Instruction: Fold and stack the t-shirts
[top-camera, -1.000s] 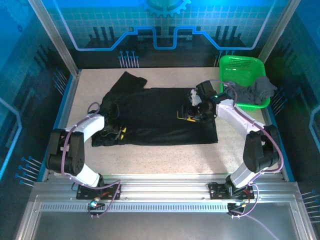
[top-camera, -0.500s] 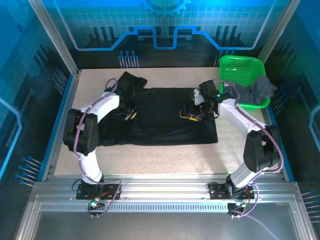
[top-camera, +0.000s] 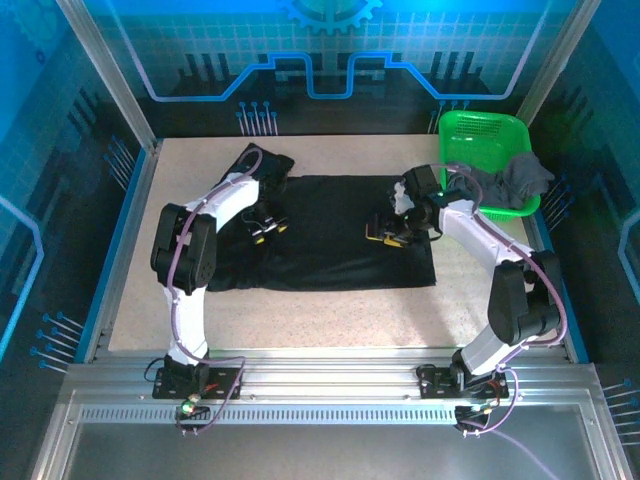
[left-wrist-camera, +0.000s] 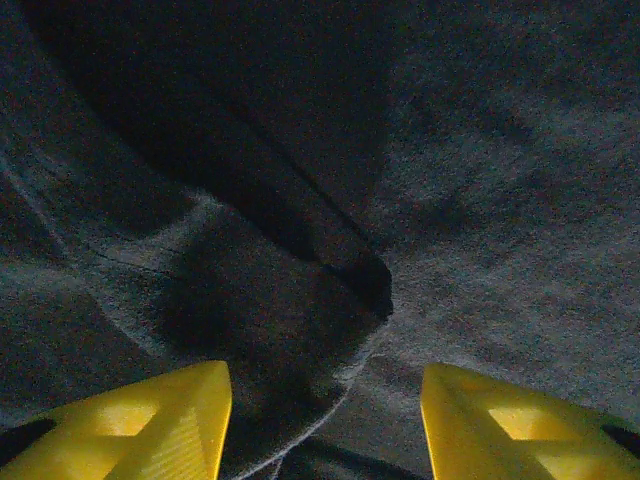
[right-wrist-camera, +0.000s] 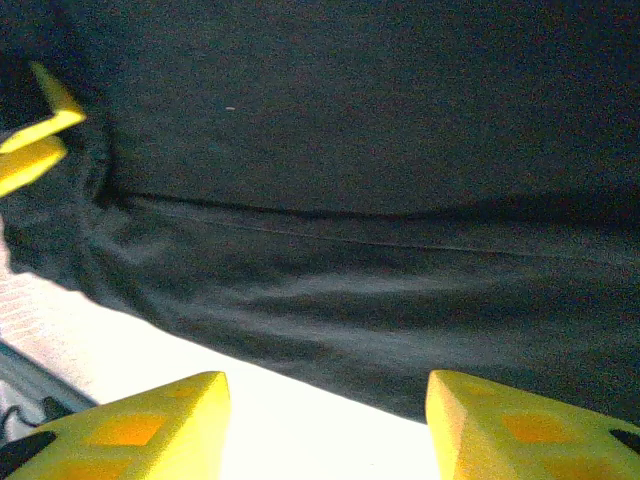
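Black t-shirt (top-camera: 330, 255) beneath spread left end effector (top-camera: 266, 228)

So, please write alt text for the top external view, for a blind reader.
A black cloth t-shirt lies spread on the speckled beige table, with the left tool and right tool over it. A dark grey cloth t-shirt hangs over the bright green plastic mesh basket at the far right.

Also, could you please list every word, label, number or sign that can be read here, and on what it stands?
None can be read. The black t-shirt and the dark grey t-shirt look plain, the green basket shows no label, and the back panel carries only a gear drawing and lines, no letters.
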